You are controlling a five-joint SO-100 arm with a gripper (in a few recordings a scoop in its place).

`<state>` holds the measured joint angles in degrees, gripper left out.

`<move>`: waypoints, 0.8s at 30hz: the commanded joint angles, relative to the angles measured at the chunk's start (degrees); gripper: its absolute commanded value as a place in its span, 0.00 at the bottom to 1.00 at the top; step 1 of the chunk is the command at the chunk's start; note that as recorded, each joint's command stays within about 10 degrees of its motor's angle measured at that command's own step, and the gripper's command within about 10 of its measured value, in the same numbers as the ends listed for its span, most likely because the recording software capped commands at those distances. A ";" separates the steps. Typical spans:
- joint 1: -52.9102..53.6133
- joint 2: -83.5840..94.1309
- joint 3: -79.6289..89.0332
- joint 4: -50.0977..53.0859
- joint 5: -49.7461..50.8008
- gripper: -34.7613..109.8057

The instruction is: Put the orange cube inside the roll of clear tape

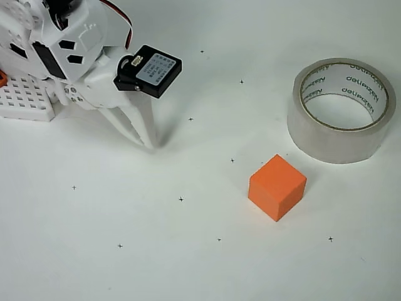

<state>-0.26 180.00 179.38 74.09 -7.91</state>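
White tabletop [188, 269] is carrying everything. The white arm's gripper [148, 143] is pointing down at upper left, fingers together, holding nothing. The roll of clear tape [341, 110] is lying flat at far right. The orange cube [277, 187] is sitting just beside it, nearer, apart.

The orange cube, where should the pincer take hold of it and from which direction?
Probably from above, pincer closing on two opposite side faces of the cube. It sits flat on the table, turned diagonally in the overhead view, so the wrist should rotate to match. All sides are free; the tape stands apart.
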 commanded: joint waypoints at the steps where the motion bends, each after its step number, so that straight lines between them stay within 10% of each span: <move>1: 5.10 9.32 -4.75 -1.93 2.55 0.24; 24: 0.18 9.32 -4.75 -8.26 1.05 0.24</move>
<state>1.41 188.09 175.78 70.05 -7.21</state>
